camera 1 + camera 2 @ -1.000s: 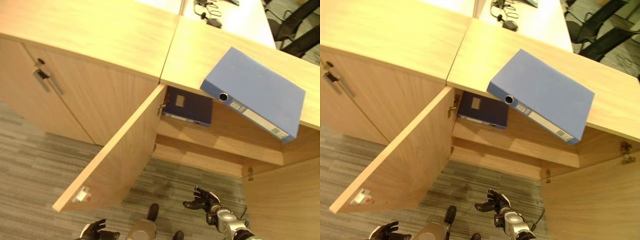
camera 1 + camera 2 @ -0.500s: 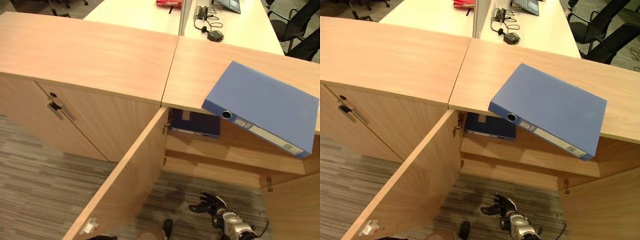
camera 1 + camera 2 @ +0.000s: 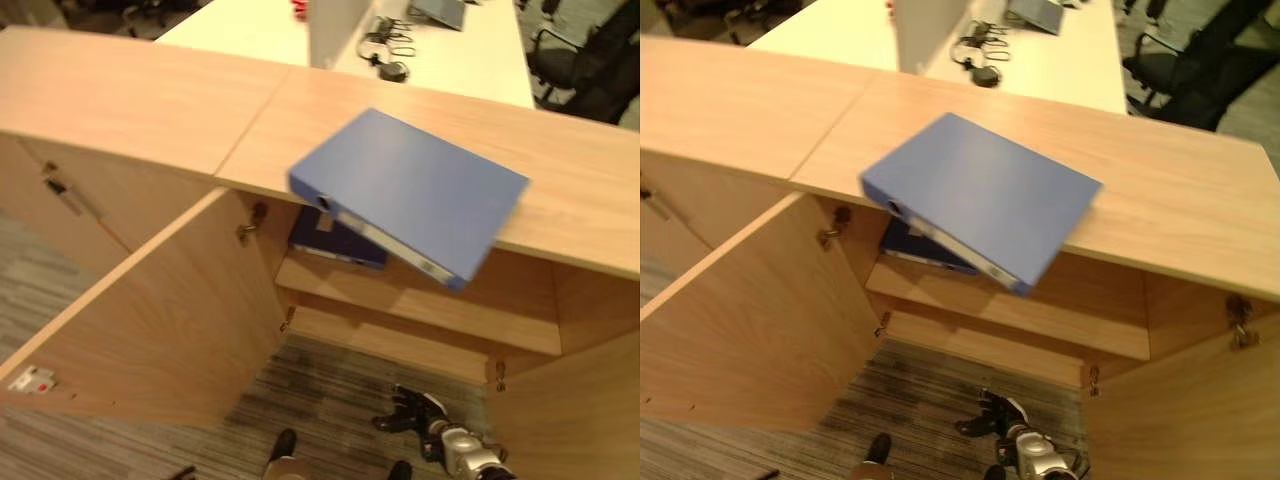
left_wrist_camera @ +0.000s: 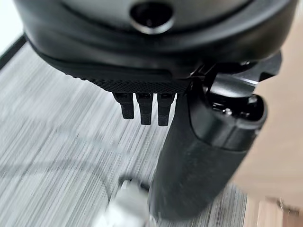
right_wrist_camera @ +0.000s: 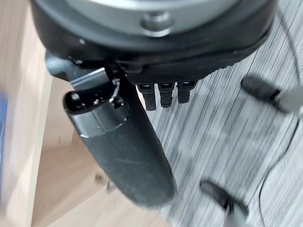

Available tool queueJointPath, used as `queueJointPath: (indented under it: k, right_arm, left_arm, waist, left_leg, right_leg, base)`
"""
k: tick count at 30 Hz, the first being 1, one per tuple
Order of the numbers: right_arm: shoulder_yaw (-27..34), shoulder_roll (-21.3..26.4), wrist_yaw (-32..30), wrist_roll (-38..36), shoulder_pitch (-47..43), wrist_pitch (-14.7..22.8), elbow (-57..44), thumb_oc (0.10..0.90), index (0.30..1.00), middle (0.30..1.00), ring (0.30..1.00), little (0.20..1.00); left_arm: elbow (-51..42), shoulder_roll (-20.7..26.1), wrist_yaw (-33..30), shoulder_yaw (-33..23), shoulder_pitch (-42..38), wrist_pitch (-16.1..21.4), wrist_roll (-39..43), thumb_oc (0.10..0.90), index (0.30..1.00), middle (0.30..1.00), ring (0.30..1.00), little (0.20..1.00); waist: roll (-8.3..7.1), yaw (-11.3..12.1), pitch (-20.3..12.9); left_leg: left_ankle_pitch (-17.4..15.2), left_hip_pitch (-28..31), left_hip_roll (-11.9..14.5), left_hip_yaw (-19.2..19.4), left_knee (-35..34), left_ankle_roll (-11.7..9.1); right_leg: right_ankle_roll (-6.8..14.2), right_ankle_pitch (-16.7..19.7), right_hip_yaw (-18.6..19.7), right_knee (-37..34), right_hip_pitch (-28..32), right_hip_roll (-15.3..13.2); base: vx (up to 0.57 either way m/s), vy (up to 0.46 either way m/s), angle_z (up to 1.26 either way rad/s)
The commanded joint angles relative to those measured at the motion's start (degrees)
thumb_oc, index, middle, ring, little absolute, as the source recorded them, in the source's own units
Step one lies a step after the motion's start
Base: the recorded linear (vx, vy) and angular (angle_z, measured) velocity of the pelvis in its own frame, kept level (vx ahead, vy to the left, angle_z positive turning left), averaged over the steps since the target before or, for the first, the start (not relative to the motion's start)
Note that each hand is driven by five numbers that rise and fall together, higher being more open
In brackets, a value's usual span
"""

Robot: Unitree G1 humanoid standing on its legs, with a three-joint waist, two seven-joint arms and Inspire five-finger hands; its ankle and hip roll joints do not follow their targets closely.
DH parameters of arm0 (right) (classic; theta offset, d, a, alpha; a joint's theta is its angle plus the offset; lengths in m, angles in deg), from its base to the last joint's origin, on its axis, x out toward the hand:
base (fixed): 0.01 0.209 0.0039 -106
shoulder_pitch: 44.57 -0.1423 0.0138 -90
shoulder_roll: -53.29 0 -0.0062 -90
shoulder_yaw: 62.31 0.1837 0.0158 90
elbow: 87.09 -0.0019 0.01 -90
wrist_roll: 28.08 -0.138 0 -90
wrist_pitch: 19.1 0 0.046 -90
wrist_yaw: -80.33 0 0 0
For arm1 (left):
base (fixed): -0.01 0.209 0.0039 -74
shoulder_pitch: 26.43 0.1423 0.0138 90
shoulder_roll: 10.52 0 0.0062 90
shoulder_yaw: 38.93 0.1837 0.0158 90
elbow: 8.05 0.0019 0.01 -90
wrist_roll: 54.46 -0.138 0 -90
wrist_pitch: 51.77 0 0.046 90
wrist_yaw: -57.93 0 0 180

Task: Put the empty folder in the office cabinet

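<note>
Folder (image 3: 408, 190) overhangs cabinet top (image 3: 560, 170) at centre (could tip off); right hand (image 3: 415, 412) hangs relaxed, empty, lower right.

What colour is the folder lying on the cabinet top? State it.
Blue; the folder shows best in the left eye view, overhanging the cabinet top.

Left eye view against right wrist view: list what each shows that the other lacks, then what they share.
Left eye view: the blue folder lying on the cabinet top, its spine overhanging the front edge; a dark folder on the shelf inside; the open door. Right wrist view: the right hand from close, its fingers straight, holding nothing. Both: that hand low over the grey carpet, beside light wooden panels.
</note>
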Motion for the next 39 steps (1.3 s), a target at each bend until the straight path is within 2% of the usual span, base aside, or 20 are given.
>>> queueJointPath:
  k: [1, 3, 4, 6, 7, 10, 11, 12, 13, 15, 16, 18, 22, 24, 28, 29, 33, 34, 37, 39]
  right_arm:
    - [1.06, 3.16, 0.27, -1.44, -4.23, 2.44, -5.01, 0.8, 0.9, 0.9, 0.9, 0.9]
    - [1.29, 3.87, 0.2, -1.31, -3.91, 2.51, -5.28, 0.8, 0.9, 0.9, 0.9, 0.9]
    - [2.29, 5.48, -0.12, -0.81, -2.96, 2.33, -5.12, 0.8, 0.9, 0.9, 0.9, 0.9]
    - [2.3, 5.49, -0.12, -0.81, -2.97, 2.32, -5.12, 0.8, 0.9, 0.9, 0.9, 0.9]
    - [2.32, 5.99, -0.15, 0.04, -2.54, 1.84, -3.89, 0.8, 0.9, 0.9, 0.9, 0.9]
    - [2.57, 6.04, -0.29, -0.1, -2.18, 1.72, -3.36, 0.8, 0.9, 0.9, 0.9, 0.9]
    - [2.58, 6.04, -0.29, -0.1, -2.19, 1.72, -3.36, 0.8, 0.9, 0.9, 0.9, 0.9]
    - [2.99, 5.85, -0.54, -0.55, -2.01, 1.65, -3.01, 0.8, 0.9, 0.9, 0.9, 0.9]
    - [3.13, 5.61, -0.98, -0.43, -2.33, 1.67, -2.0, 0.8, 0.9, 0.9, 0.9, 0.9]
    - [3.13, 5.59, -0.98, -0.43, -2.34, 1.68, -1.98, 0.8, 0.9, 0.9, 0.9, 0.9]
    - [2.71, 5.22, -1.35, -0.06, -3.25, 1.65, -0.93, 0.8, 0.9, 0.9, 0.9, 0.9]
    - [2.06, 4.72, -1.41, 0.5, -4.16, 1.56, -0.19, 0.8, 0.9, 0.9, 0.9, 0.9]
    - [1.75, 4.3, -1.38, 1.1, -4.3, 1.39, -0.17, 0.8, 0.9, 0.9, 0.9, 0.9]
    - [2.86, 3.99, -1.58, 1.95, -2.65, 1.4, -0.24, 0.8, 0.9, 0.9, 0.9, 0.9]
    - [4.09, 3.51, -2.12, 1.88, -1.36, 1.2, -0.45, 0.8, 0.9, 0.9, 0.9, 0.9]
    - [4.36, 2.69, -2.22, 2.01, -0.57, 1.04, -0.26, 0.8, 0.9, 0.9, 0.9, 0.9]
    - [4.95, 1.22, -2.34, 1.76, -0.51, 0.72, 0.23, 0.8, 0.9, 0.9, 0.9, 0.9]
    - [4.86, 0.36, -2.35, 1.66, -0.93, 0.51, 0.29, 0.8, 0.9, 0.9, 0.9, 0.9]
    - [4.6, -0.61, -1.84, 2.11, -1.24, 0.39, -0.69, 0.8, 0.9, 0.9, 0.9, 0.9]
    - [4.23, -1.17, -1.52, 3.01, -0.97, 0.21, -1.5, 0.8, 0.9, 0.9, 0.9, 0.9]
  left_arm:
    - [-0.59, 3.87, -1.19, 1.42, -4.29, 1.59, 2.26, 0.8, 0.9, 0.9, 0.9, 0.9]
    - [-0.94, 3.48, -1.13, 1.63, -4.42, 1.62, 2.26, 0.8, 0.9, 0.9, 0.9, 0.9]
    - [-2.34, 2.49, -0.5, 3.1, -4.88, 1.42, 1.02, 0.8, 0.9, 0.9, 0.9, 0.9]
    - [-2.34, 2.48, -0.5, 3.11, -4.89, 1.41, 1.02, 0.8, 0.9, 0.9, 0.9, 0.9]
    - [-2.56, 2.01, 0.38, 4.35, -4.19, 0.97, -0.81, 0.8, 0.9, 0.9, 0.9, 0.9]
    - [-2.31, 1.58, 0.85, 5.56, -3.74, 0.94, -1.78, 0.8, 0.9, 0.9, 0.9, 0.9]
    - [-2.3, 1.58, 0.85, 5.56, -3.76, 0.94, -1.78, 0.8, 0.9, 0.9, 0.9, 0.9]
    - [-2.54, 1.11, 1.5, 6.8, -3.66, 0.51, -2.48, 0.8, 0.9, 0.9, 0.9, 0.9]
    - [-2.65, 0.97, 1.85, 7.72, -3.64, 0.52, -2.99, 0.8, 0.9, 0.9, 0.9, 0.9]
    - [-2.64, 0.99, 1.85, 7.73, -3.64, 0.52, -2.99, 0.8, 0.9, 0.9, 0.9, 0.9]
    - [-2.53, 1.3, 1.99, 8.27, -4.01, 0.48, -3.23, 0.8, 0.9, 0.9, 0.9, 0.9]
    - [-2.11, 1.7, 2.01, 8.36, -4.16, 0.53, -3.49, 0.8, 0.9, 0.9, 0.9, 0.9]
    - [-1.4, 2.2, 1.78, 7.87, -4.1, 0.22, -3.94, 0.8, 0.9, 0.9, 0.9, 0.9]
    - [-1.04, 2.22, 1.76, 7.97, -3.49, -0.22, -5.69, 0.8, 0.9, 0.9, 0.9, 0.9]
    - [-1.62, 2.44, 1.81, 9.02, -3.99, -0.4, -7.43, 0.8, 0.9, 0.9, 0.9, 0.9]
    - [-2.03, 2.94, 1.78, 9.2, -4.26, -0.46, -7.76, 0.8, 0.9, 0.9, 0.9, 0.9]
    - [-2.01, 4.55, 1.68, 8.76, -5.02, -0.76, -7.69, 0.8, 0.9, 0.9, 0.9, 0.9]
    - [-2.34, 5.3, 1.59, 8.14, -5.24, -1.01, -7.2, 0.8, 0.9, 0.9, 0.9, 0.9]
    - [-2.38, 6.4, 1.28, 7.7, -5.31, -1.09, -7.54, 0.8, 0.9, 0.9, 0.9, 0.9]
    - [-2.55, 7.14, 1.22, 7.45, -5.17, -1.17, -8.03, 0.8, 0.9, 0.9, 0.9, 0.9]
  waist:
    - [1.07, -0.11, 3.21]
    - [1.26, -0.68, 3.42]
    - [1.44, -2.67, 3.88]
    - [1.43, -2.66, 3.69]
    - [1.55, -2.83, 3.57]
    - [0.83, -2.49, 3.96]
    - [0.77, -2.58, 3.77]
    - [0.55, -2.27, 4.23]
    - [0.41, -1.55, 4.3]
    - [0.36, -1.6, 4.26]
    - [0.21, -0.68, 4.88]
    - [0.13, 0.11, 5.18]
    - [-0.16, 0.5, 5.68]
    - [-0.13, 0.0, 4.46]
    - [-1.38, -1.47, 3.51]
    - [-2.17, -1.79, 3.22]
    - [-2.8, -2.0, 3.42]
    - [-2.43, -1.99, 4.05]
    - [-1.52, -2.58, 4.91]
    - [-1.76, -2.0, 5.2]
  left_leg:
    - [10.98, -0.45, 1.99, -2.5, -4.87, -1.24]
    - [12.25, -0.81, 2.02, -0.52, -4.87, -0.9]
    - [13.17, -1.97, 0.88, 8.91, -4.33, 0.67]
    - [13.24, -2.23, 0.87, 8.87, -4.33, 0.69]
    - [8.26, -1.2, -2.16, 9.5, -2.08, 2.49]
    - [1.89, -2.17, -7.9, 5.4, 1.45, 4.74]
    - [1.95, -2.51, -8.0, 5.3, 1.55, 4.79]
    - [0.22, -3.33, -12.34, 3.74, 1.24, 6.29]
    - [0.79, -6.01, -16.05, 0.61, 0.73, 6.77]
    - [0.74, -6.1, -16.12, 0.57, 0.83, 6.78]
    - [1.93, -8.53, -18.06, -2.19, 0.4, 6.55]
    - [3.42, -10.4, -18.08, -3.93, 0.05, 6.21]
    - [4.16, -10.51, -16.88, -3.66, 0.37, 6.03]
    - [4.17, -6.56, -15.99, -3.16, -3.28, 6.88]
    - [3.4, -4.26, -17.06, -2.56, -4.2, 7.83]
    - [2.38, -3.02, -17.48, -1.83, -4.0, 8.95]
    - [1.02, -1.36, -17.56, -0.31, -3.75, 10.39]
    - [0.44, -0.52, -16.86, 0.93, -3.55, 10.96]
    - [-0.53, 1.51, -16.29, 2.08, -3.95, 12.18]
    - [-1.51, 3.16, -16.6, 3.4, -4.75, 12.64]
  right_leg:
    - [5.75, -6.72, -0.89, 0.47, 4.33, -5.13]
    - [5.49, -7.01, -1.68, 0.47, 4.49, -5.0]
    - [4.55, -7.65, -4.11, 0.47, 4.58, -5.1]
    - [4.55, -7.57, -4.12, 0.47, 4.34, -5.1]
    - [3.7, -7.91, -4.24, 0.47, 4.2, -4.66]
    - [3.15, -7.95, -3.13, 0.47, 4.02, -4.62]
    - [3.19, -7.88, -3.23, 0.47, 3.79, -4.7]
    - [3.13, -7.61, -2.46, 0.47, 3.64, -4.25]
    - [3.2, -7.0, -1.72, 0.47, 2.75, -3.81]
    - [3.22, -7.04, -1.77, 0.47, 2.73, -3.85]
    - [3.29, -6.83, -0.49, 0.47, 2.38, -3.1]
    - [3.29, -7.32, 1.35, 0.47, 2.6, -2.34]
    - [3.04, -7.96, 3.02, 0.47, 4.29, -1.97]
    - [3.02, -8.1, 2.58, 0.47, 5.87, -1.87]
    - [3.48, -7.56, 2.69, 0.79, 7.01, -2.66]
    - [3.99, -8.08, 3.19, 3.82, 6.44, -3.34]
    - [5.38, -8.38, 3.72, 10.17, 4.06, -4.26]
    - [7.06, -8.14, 2.1, 16.0, 1.94, -4.5]
    - [9.88, -5.07, -0.62, 25.22, -1.66, -5.41]
    - [10.97, -2.26, -5.5, 24.99, -1.39, -8.39]
  base:
    - [0.05, -0.24, -0.09]
    - [0.03, -0.212, 0.07]
    - [0.0, -0.219, 0.36]
    - [0.02, -0.201, 0.6]
    - [0.06, -0.236, 0.37]
    - [0.07, -0.162, 0.18]
    - [0.08, -0.081, -0.32]
    - [0.11, -0.047, -0.4]
    - [0.12, -0.05, -0.36]
    - [0.04, 0.004, -0.12]
    - [0.03, 0.011, -0.12]
    - [0.05, 0.054, -0.09]
    - [0.12, 0.145, -0.24]
    - [0.19, 0.229, -0.39]
    - [0.13, 0.193, -0.09]
    - [0.09, 0.22, 0.05]
    - [0.05, 0.23, -0.18]
    - [0.0, 0.217, -0.51]
    - [0.02, 0.22, -0.38]
    - [0.05, 0.1, -0.38]
